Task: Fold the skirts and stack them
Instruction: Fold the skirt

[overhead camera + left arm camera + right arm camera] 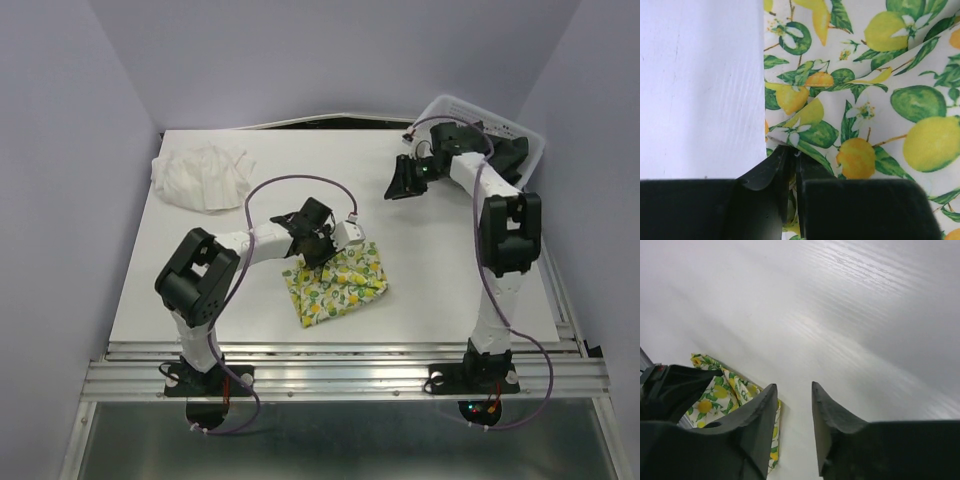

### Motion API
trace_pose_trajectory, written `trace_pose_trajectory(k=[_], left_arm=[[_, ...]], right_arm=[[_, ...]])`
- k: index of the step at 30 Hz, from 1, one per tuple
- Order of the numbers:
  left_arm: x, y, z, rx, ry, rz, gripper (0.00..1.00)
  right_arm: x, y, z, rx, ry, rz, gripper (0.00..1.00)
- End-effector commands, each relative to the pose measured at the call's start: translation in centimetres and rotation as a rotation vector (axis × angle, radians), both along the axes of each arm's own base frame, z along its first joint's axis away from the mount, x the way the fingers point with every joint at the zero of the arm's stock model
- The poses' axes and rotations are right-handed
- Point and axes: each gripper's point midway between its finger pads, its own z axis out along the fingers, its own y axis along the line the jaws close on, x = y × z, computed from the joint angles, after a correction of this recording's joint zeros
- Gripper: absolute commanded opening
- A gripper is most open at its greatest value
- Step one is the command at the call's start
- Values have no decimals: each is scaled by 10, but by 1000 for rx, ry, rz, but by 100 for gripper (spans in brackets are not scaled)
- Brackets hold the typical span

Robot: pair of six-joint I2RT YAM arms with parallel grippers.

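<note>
Yellow lemon-print skirt [335, 283] folded | left tool [792, 152] at edge | right tool [794, 386] parted

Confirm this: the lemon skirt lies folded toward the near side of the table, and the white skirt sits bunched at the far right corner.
One point is wrong. The white skirt sits bunched at the far left corner of the table, not the far right. The top external view shows it. The lemon skirt does lie folded toward the near side.
</note>
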Motion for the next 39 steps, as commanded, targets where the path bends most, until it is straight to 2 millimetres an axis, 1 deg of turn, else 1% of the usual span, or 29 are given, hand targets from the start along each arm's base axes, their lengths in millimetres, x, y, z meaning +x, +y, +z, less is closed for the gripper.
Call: trace_pose_trajectory(k=[1, 2, 3, 4, 5, 6, 7, 8, 10, 11, 12, 13, 14, 15, 16, 17, 18, 19, 20, 22, 24, 29, 30, 33, 34, 35, 36, 37, 39], left_arm=[[-38, 32, -49, 107, 281, 2, 25], [-37, 33, -53, 107, 304, 10, 26], [-36, 35, -53, 99, 320, 17, 27], [-30, 36, -50, 81, 339, 30, 28], [-31, 34, -50, 75, 354, 26, 29], [-28, 39, -54, 75, 375, 45, 29], [-26, 37, -51, 64, 391, 45, 31], [-25, 38, -52, 65, 401, 51, 32], [-24, 43, -57, 71, 435, 66, 32], [-25, 44, -59, 71, 458, 74, 33], [-25, 44, -61, 74, 469, 80, 33], [-25, 44, -61, 74, 477, 84, 33], [-26, 45, -62, 73, 490, 89, 33], [-26, 45, -64, 74, 500, 100, 33], [-27, 45, -64, 72, 504, 105, 34], [-27, 45, -65, 73, 506, 108, 34], [-27, 45, -65, 72, 510, 114, 34], [-28, 45, -65, 72, 511, 117, 34], [-28, 45, -65, 74, 515, 123, 35], [-28, 47, -66, 82, 515, 134, 37], [-28, 47, -66, 82, 514, 137, 38], [-28, 51, -67, 89, 504, 151, 38], [-28, 51, -68, 89, 506, 151, 38], [-28, 51, -69, 88, 507, 155, 38], [-27, 51, -68, 84, 502, 156, 38], [-27, 51, -69, 86, 502, 157, 38], [-27, 52, -69, 88, 501, 159, 38], [-27, 53, -70, 87, 499, 162, 37], [-28, 55, -72, 94, 500, 164, 37]], right_arm=[[-30, 9, 91, -17, -290, 110, 48], [-40, 8, 97, -13, -308, 128, 51], [-54, 7, 116, -7, -358, 143, 55], [-74, 6, 103, -2, -335, 184, 56], [-85, 5, 104, 2, -342, 209, 58], [-97, 4, 104, 6, -341, 224, 61], [-114, 1, 101, 1, -347, 251, 62], [-121, -1, 99, -9, -349, 259, 63], [-142, 11, 94, -30, -354, 306, 66], [-159, 21, 85, -71, -368, 338, 66], [-159, 15, 80, -104, -383, 320, 66], [-175, 33, 75, -124, -399, 376, 68], [-175, 35, 75, -186, -462, 367, 68], [-187, 38, 58, -217, -448, 390, 71], [-195, 52, 55, -247, -485, 421, 72], [-201, 58, 49, -256, -487, 435, 75], [-206, 61, 41, -267, -477, 445, 78], [-211, 72, 39, -270, -489, 454, 81], [-212, 76, 32, -279, -473, 457, 84], [-211, 82, 27, -285, -468, 451, 87], [-207, 80, 18, -305, -468, 439, 86], [-188, 60, -8, -440, -469, 326, 82], [-186, 59, -10, -449, -470, 318, 80], [-179, 58, -17, -464, -486, 276, 56], [-173, 59, -16, -462, -500, 249, 37], [-169, 56, -19, -486, -499, 226, 24], [-167, 57, -19, -483, -497, 213, 15], [-163, 54, -18, -473, -476, 174, 1], [-153, 46, -15, -439, -441, 120, 1]])
